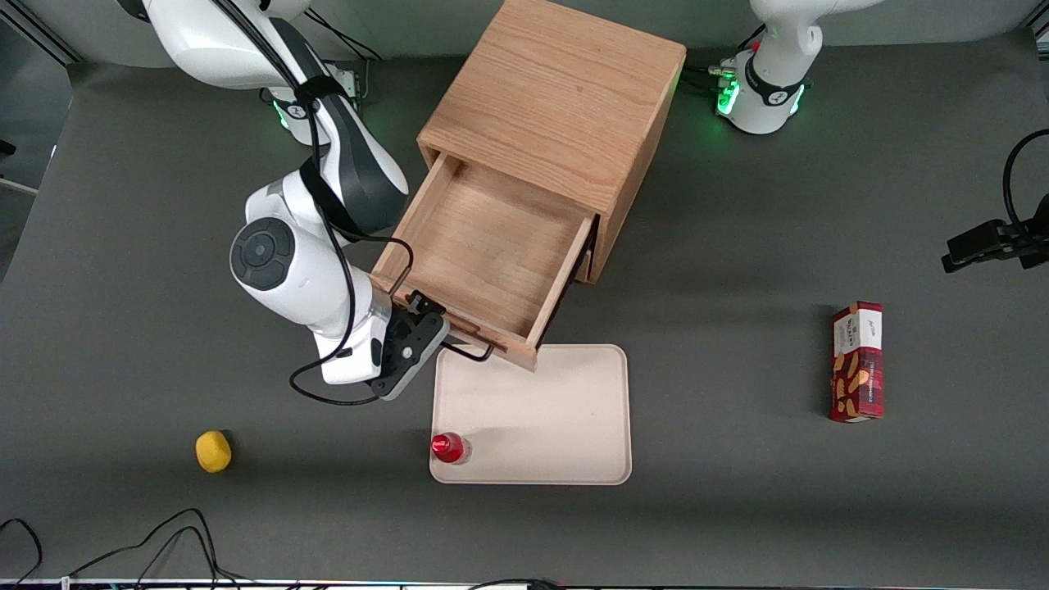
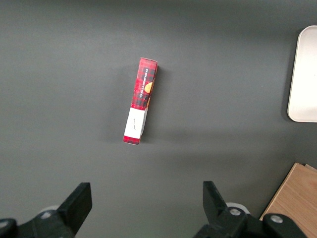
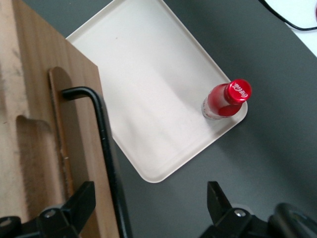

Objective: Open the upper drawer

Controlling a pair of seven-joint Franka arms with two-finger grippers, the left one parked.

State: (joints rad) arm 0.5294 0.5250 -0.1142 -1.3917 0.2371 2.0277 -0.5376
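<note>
Front view: upper drawer (image 1: pixel 492 250) stood pulled well out of oak cabinet (image 1: pixel 557 98), front edge overhanging cream tray (image 1: pixel 574 410). Gripper (image 1: pixel 422 328) sat at drawer front, beside black wire handle (image 1: pixel 469 354).

Right wrist view: fingers (image 3: pixel 79 203) spread wide, gripping nothing; handle (image 3: pixel 101 134) passed just beside one finger. Drawer judged rigid, light, sliding; handle was best hold. Coca-Cola bottle (image 3: pixel 225 100) stood on tray corner, clear of fingers.

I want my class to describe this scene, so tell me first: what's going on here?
The right arm is working on the oak cabinet. Its upper drawer is already pulled well out and looks empty. The end effector sits open at the drawer's black wire handle, with the handle between its fingers rather than clamped. A cream tray lies just in front, holding a red bottle.
</note>
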